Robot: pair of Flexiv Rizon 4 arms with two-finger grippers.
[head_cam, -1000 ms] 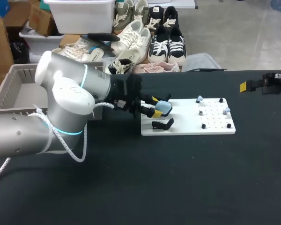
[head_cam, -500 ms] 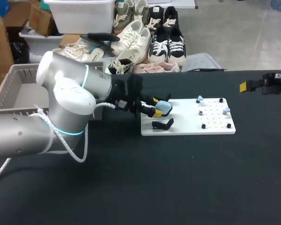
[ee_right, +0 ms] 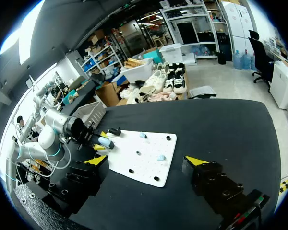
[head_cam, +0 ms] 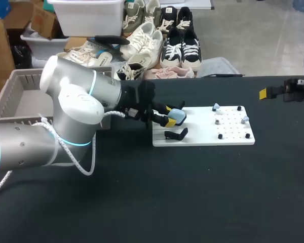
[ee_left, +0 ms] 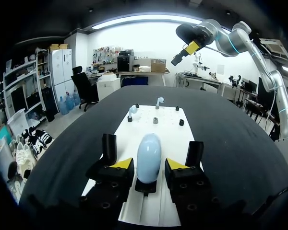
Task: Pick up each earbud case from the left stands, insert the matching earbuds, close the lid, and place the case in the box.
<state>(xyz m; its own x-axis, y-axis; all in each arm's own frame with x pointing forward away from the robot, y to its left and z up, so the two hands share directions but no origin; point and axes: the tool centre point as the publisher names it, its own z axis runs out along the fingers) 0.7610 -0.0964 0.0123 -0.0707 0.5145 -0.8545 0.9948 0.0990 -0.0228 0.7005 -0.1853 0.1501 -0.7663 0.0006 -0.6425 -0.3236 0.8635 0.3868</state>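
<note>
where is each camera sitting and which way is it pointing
Head: fixed above and behind the robot, looking down on the table; left arm enters at left, right arm at the right edge.
Left wrist: on the left arm, looking along the open left pincer across the board; the case stands between its fingers.
Right wrist: on the right arm, looking past the open right pincer back over the board toward the left arm.
Shared: all three show the board and case.

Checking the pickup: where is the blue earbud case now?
In the head view, the earbud case sits at the white board's left end, between the open fingers of the left gripper, beside an empty black stand.
</note>
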